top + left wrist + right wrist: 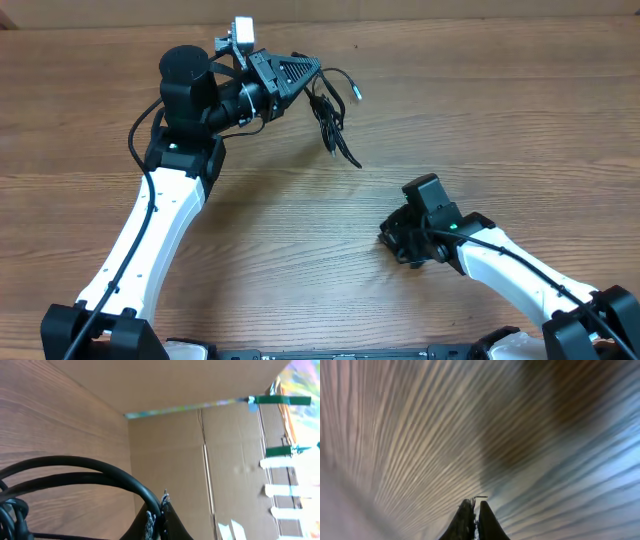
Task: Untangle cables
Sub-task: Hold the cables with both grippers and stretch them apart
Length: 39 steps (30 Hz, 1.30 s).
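The cables (328, 118) are a small bundle of thin black cords at the back middle of the wooden table, below my left gripper's tip. One cord curves right and ends in a pale tip (358, 95). My left gripper (316, 72) points right and is shut on a black cable; in the left wrist view the cable (90, 472) arcs from the left into the closed jaws (159, 512). My right gripper (398, 240) is at the front right, far from the bundle and low over the table. Its jaws (476, 512) are shut with nothing seen between them.
A cardboard wall (200, 450) with tape strips stands behind the table's far edge in the left wrist view. The right wrist view shows only blurred wood grain (445, 435). The thicker black arm cables (140, 130) loop beside the left arm.
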Tool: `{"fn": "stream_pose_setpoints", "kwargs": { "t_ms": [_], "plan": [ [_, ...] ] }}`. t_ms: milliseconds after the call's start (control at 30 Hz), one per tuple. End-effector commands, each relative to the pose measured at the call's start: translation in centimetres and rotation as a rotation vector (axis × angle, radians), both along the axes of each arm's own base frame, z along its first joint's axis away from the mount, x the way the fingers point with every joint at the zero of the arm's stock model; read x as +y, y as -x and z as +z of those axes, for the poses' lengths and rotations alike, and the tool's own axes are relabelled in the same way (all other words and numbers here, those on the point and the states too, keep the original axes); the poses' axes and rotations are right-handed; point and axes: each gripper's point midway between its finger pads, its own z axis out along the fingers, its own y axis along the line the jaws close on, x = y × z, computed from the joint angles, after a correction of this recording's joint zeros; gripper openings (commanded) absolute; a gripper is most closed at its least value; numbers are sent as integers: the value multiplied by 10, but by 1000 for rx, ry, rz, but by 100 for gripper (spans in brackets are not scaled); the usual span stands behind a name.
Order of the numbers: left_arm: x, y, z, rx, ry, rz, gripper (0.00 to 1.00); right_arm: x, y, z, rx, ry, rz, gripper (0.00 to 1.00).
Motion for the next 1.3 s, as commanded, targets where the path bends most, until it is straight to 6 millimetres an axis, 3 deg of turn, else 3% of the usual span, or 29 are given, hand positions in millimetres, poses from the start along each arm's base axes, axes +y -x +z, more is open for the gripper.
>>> {"fn": "stream_pose_setpoints", "kwargs": {
  "t_ms": [0,33,67,133,200,267,367,500,733,867,1267],
  "plan": [
    [-2,0,9,-5,-5,32,4,7,-13,9,-103,-29,132,25],
    [-4,1,2,28,-14,39,4,19,-17,17,-147,-88,187,39],
    [-5,1,-10,83,-32,51,4,33,-21,28,-184,-162,228,60],
    [-5,4,-35,195,-75,89,4,53,-26,47,-222,-296,249,82],
    [-6,5,-52,265,-113,136,4,65,-31,62,-176,-405,152,92],
    [-14,7,-50,254,-112,132,4,67,-32,62,-32,-466,-53,100],
    [-21,8,-45,231,-105,122,4,59,-40,57,47,-465,-247,100],
    [-25,11,-47,240,-110,112,4,47,-51,51,24,-416,-355,100],
    [-9,-4,-53,84,-262,200,4,56,-17,45,184,-438,-274,100],
    [5,-7,-70,134,-331,268,4,63,-8,50,213,-476,-218,100],
    [-12,7,-74,170,-310,185,4,47,-71,63,-77,-440,-378,100]
  ]
}}
